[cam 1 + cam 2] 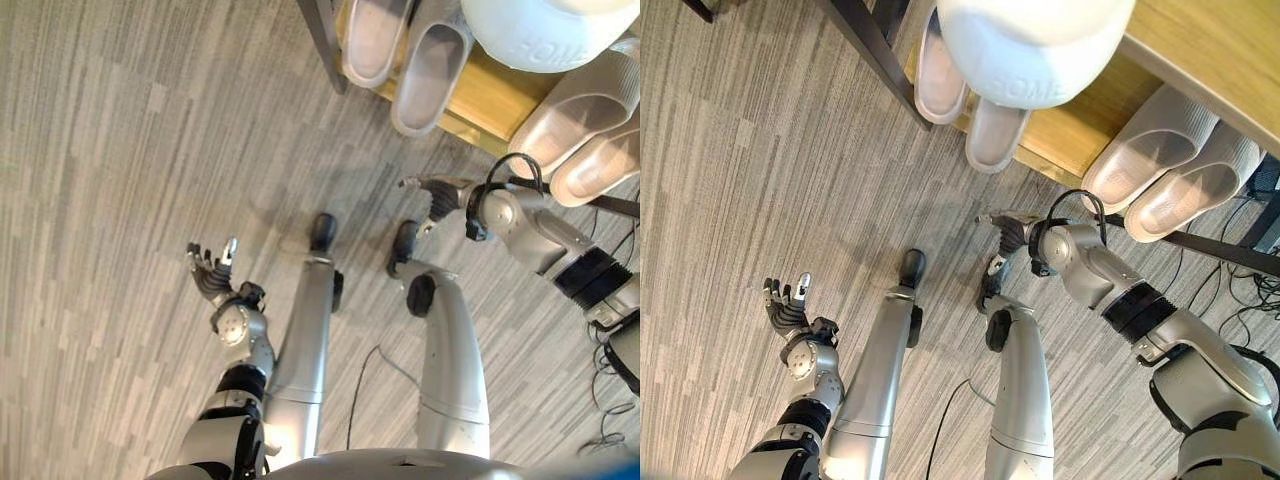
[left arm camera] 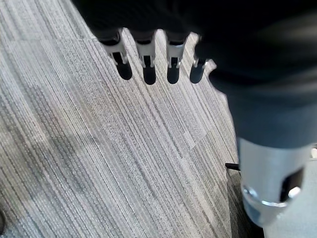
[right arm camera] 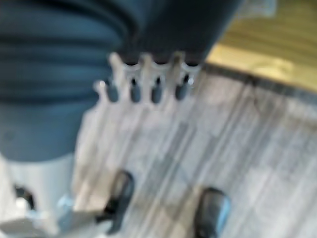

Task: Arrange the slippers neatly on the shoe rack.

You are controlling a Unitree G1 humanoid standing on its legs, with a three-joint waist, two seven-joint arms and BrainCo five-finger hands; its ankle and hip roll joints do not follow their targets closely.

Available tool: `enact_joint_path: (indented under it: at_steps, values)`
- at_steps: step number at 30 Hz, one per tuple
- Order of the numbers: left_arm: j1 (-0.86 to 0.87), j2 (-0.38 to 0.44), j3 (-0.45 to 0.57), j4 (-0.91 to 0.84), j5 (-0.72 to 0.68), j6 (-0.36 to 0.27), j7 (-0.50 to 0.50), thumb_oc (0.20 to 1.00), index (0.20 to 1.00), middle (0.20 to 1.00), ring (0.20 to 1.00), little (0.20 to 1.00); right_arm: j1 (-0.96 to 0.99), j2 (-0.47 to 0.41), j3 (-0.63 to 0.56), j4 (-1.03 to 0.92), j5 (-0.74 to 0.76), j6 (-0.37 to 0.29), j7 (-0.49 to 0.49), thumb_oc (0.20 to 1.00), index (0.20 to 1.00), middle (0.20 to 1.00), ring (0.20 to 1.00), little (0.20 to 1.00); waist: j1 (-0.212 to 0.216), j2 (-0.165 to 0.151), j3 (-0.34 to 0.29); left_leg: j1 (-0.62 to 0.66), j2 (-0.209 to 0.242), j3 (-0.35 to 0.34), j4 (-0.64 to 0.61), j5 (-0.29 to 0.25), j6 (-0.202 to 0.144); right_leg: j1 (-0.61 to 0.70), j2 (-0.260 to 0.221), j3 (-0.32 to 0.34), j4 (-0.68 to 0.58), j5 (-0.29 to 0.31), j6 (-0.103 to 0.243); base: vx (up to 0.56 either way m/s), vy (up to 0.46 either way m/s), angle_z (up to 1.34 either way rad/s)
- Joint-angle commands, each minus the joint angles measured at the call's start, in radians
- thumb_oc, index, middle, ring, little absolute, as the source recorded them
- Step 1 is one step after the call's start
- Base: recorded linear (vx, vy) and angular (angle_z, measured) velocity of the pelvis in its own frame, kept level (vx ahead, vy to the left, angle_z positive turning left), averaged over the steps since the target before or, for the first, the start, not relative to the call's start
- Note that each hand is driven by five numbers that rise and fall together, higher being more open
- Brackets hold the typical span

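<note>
Grey striped floor (image 1: 120, 150), wooden shoe rack (image 1: 1080, 130) holding two pairs of slippers.
One pair (image 1: 405, 50) and the other pair (image 1: 1175, 165) lay on its shelf; right hand (image 1: 1002, 228) hung near, left hand (image 1: 210, 270) apart, both empty with fingers straight. Likely only straightening remained.

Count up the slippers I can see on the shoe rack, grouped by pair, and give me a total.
Pair nearer the rack's dark leg: 2, one slipper beside the other.
Pair on the robot's right side of the shelf: 2, one slipper beside the other.
Total: 4 slippers, all pale, on the shoe rack. A white rounded object hides part of the shelf.
</note>
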Motion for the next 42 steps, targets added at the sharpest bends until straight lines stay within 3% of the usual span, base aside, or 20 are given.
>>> enact_joint_path:
  at_steps: [1, 3, 4, 6, 8, 9, 10, 15, 25, 34, 42]
  values:
    - [0.054, 0.012, 0.032, -0.031, 0.028, -0.056, 0.009, 1.0, 1.0, 1.0, 1.0, 1.0, -0.036, 0.013, 0.004, -0.04, 0.023, -0.048, -0.041, 1.0, 1.0, 1.0, 1.0, 1.0, -0.016, 0.016, 0.043, 0.018, -0.017, 0.028, -0.144, 0.147, 0.068, 0.081, 0.044, 0.025, 0.051, -0.085, 0.005, 0.0, 0.0, 0.0]
    - [0.057, 0.012, 0.031, -0.032, 0.032, -0.056, 0.011, 1.0, 1.0, 1.0, 1.0, 1.0, -0.043, 0.021, 0.003, -0.031, 0.021, -0.047, -0.047, 1.0, 1.0, 1.0, 1.0, 1.0, -0.015, 0.017, 0.042, 0.018, -0.016, 0.029, -0.145, 0.147, 0.068, 0.081, 0.043, 0.025, 0.05, -0.084, 0.006, 0.02, 0.013, 0.04]
    - [0.01, 0.004, 0.002, 0.04, 0.026, -0.066, -0.009, 1.0, 1.0, 1.0, 1.0, 1.0, -0.175, 0.213, 0.043, 0.27, -0.055, -0.049, -0.178, 1.0, 1.0, 1.0, 1.0, 1.0, 0.017, 0.027, 0.033, 0.018, -0.018, 0.028, -0.148, 0.151, 0.068, 0.082, 0.036, 0.027, 0.053, -0.087, 0.009, 0.04, 0.014, 0.03]
    - [-0.053, 0.014, 0.0, 0.067, 0.035, -0.053, -0.014, 1.0, 1.0, 1.0, 1.0, 1.0, -0.324, 0.394, -0.007, 0.547, -0.061, -0.028, -0.196, 1.0, 1.0, 1.0, 1.0, 1.0, 0.034, 0.033, 0.02, 0.018, -0.021, 0.024, -0.159, 0.162, 0.069, 0.072, 0.032, 0.022, 0.057, -0.084, 0.007, 0.02, 0.002, -0.02]
    - [-0.035, 0.006, -0.019, 0.032, 0.062, -0.047, -0.003, 1.0, 1.0, 1.0, 1.0, 1.0, -0.352, 0.464, -0.037, 0.623, -0.032, -0.053, -0.224, 1.0, 1.0, 1.0, 1.0, 1.0, 0.043, 0.027, 0.02, 0.018, -0.023, 0.025, -0.165, 0.167, 0.068, 0.065, 0.032, 0.02, 0.06, -0.077, 0.008, 0.0, -0.012, 0.12]
    - [-0.034, 0.007, -0.019, 0.032, 0.062, -0.047, -0.003, 1.0, 1.0, 1.0, 1.0, 1.0, -0.352, 0.465, -0.037, 0.625, -0.032, -0.054, -0.225, 1.0, 1.0, 1.0, 1.0, 1.0, 0.043, 0.027, 0.019, 0.018, -0.023, 0.025, -0.165, 0.168, 0.068, 0.064, 0.033, 0.02, 0.06, -0.077, 0.008, 0.01, -0.018, 0.15]
    - [-0.018, 0.029, -0.017, 0.057, 0.058, -0.051, -0.031, 1.0, 1.0, 1.0, 1.0, 1.0, -0.351, 0.457, -0.006, 0.7, -0.006, -0.121, -0.265, 1.0, 1.0, 1.0, 1.0, 1.0, 0.053, 0.024, 0.014, 0.018, -0.027, 0.023, -0.171, 0.169, 0.067, 0.065, 0.03, 0.019, 0.058, -0.077, 0.009, 0.01, -0.022, 0.12]
    - [-0.011, 0.049, -0.02, 0.063, 0.06, -0.06, -0.057, 1.0, 1.0, 1.0, 1.0, 1.0, -0.375, 0.458, -0.029, 0.775, 0.024, -0.168, -0.317, 1.0, 1.0, 1.0, 1.0, 1.0, 0.065, 0.024, 0.013, 0.018, -0.035, 0.027, -0.174, 0.176, 0.068, 0.063, 0.022, 0.015, 0.064, -0.08, 0.009, 0.01, -0.007, 0.03]
    - [0.015, 0.039, -0.017, 0.051, 0.06, -0.052, -0.051, 1.0, 1.0, 1.0, 1.0, 1.0, -0.401, 0.447, -0.061, 0.773, 0.018, -0.123, -0.321, 1.0, 1.0, 1.0, 1.0, 1.0, 0.058, 0.02, -0.006, 0.018, -0.041, 0.032, -0.152, 0.166, 0.07, 0.063, 0.02, 0.014, 0.078, -0.089, 0.002, 0.0, 0.0, 0.0]
    - [-0.005, 0.045, -0.018, 0.069, 0.065, -0.043, -0.046, 1.0, 1.0, 1.0, 1.0, 1.0, -0.397, 0.43, -0.052, 0.768, 0.018, -0.127, -0.311, 1.0, 1.0, 1.0, 1.0, 1.0, 0.058, 0.022, -0.012, 0.018, -0.041, 0.028, -0.157, 0.17, 0.07, 0.063, 0.02, 0.012, 0.074, -0.088, 0.001, 0.0, 0.0, 0.0]
    - [0.007, 0.054, -0.021, 0.092, 0.07, -0.043, -0.054, 1.0, 1.0, 1.0, 1.0, 1.0, -0.371, 0.438, -0.047, 0.695, 0.038, -0.136, -0.244, 1.0, 1.0, 1.0, 1.0, 1.0, 0.058, 0.024, -0.021, 0.018, -0.041, 0.029, -0.151, 0.166, 0.072, 0.063, 0.022, 0.01, 0.076, -0.093, -0.001, 0.0, 0.0, 0.0]
